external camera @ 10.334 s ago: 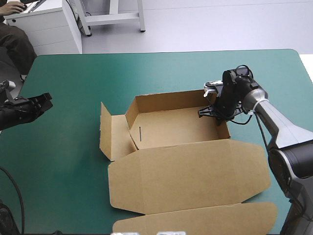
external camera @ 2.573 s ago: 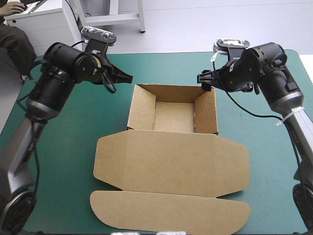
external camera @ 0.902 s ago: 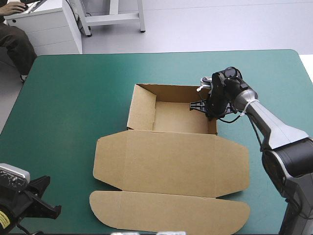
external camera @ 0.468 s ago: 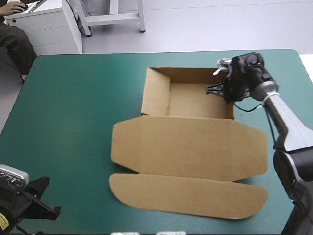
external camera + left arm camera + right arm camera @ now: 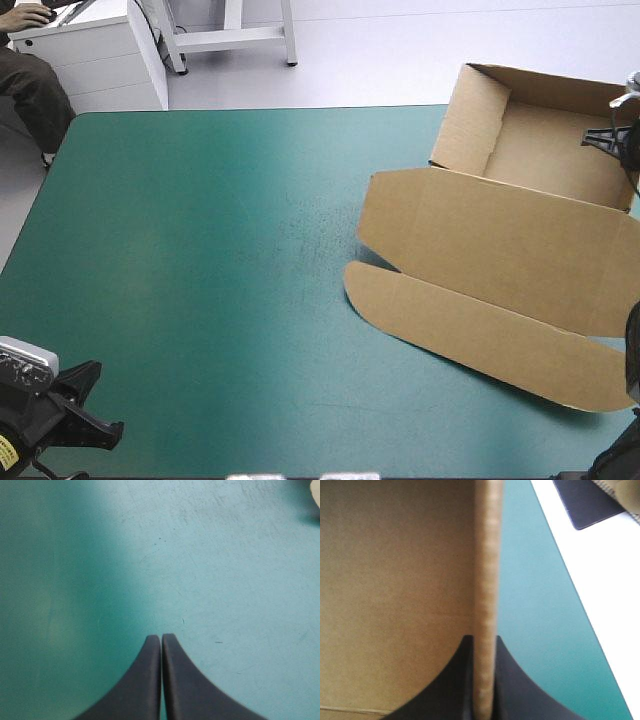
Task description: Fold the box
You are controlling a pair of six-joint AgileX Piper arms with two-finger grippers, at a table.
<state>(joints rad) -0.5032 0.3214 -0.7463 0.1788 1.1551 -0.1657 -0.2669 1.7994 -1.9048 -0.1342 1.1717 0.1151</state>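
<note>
The brown box (image 5: 520, 160) is an open tray with raised walls at the table's far right corner, partly past the far edge. Its lid (image 5: 500, 255) lies flat toward the front, the tuck flap (image 5: 480, 335) beyond it. My right gripper (image 5: 622, 140) at the picture's right edge is shut on the box's right wall (image 5: 485, 580), one black finger on each side of the board (image 5: 483, 645). My left gripper (image 5: 161, 639) is shut with nothing in it, over bare teal-green cover near the front left corner (image 5: 95, 425).
The teal-green table (image 5: 200, 270) stretches bare from the left to the middle. The table's right edge (image 5: 570, 595) runs close beside the box wall, with a white tabletop past it. A white cabinet (image 5: 90, 55) stands beyond the far left corner.
The right gripper has lifted and carried the box from the table's middle to the far right corner, turning it slightly. The left arm has moved to the front left corner.
</note>
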